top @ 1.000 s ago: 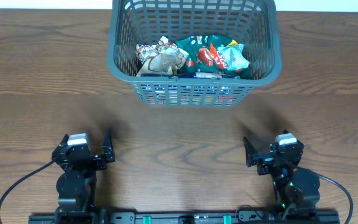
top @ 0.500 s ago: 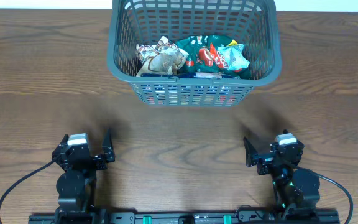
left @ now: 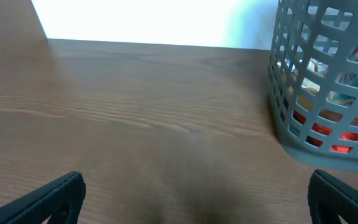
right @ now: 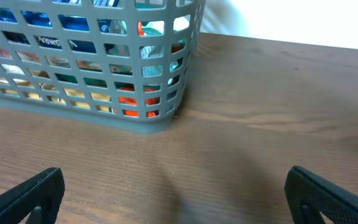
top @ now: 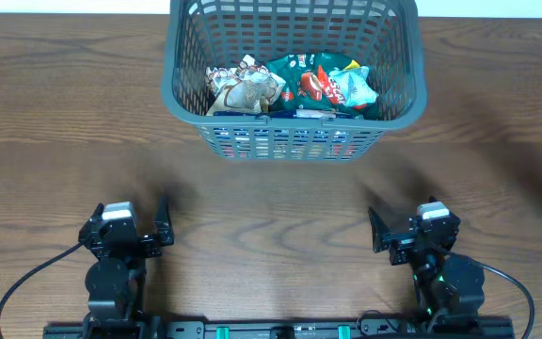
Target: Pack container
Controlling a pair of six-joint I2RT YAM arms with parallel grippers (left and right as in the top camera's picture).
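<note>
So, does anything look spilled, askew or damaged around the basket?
Nothing stands out. The large grey plastic lattice basket stands upright on the brown wooden table, the colourful snack packets lie inside it, and the left gripper and right gripper are open, apart from it.

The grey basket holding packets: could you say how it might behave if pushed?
It would probably slide rather than tip: the basket sits flat, packets low inside. Its slotted walls suggest it is light and may flex.
</note>
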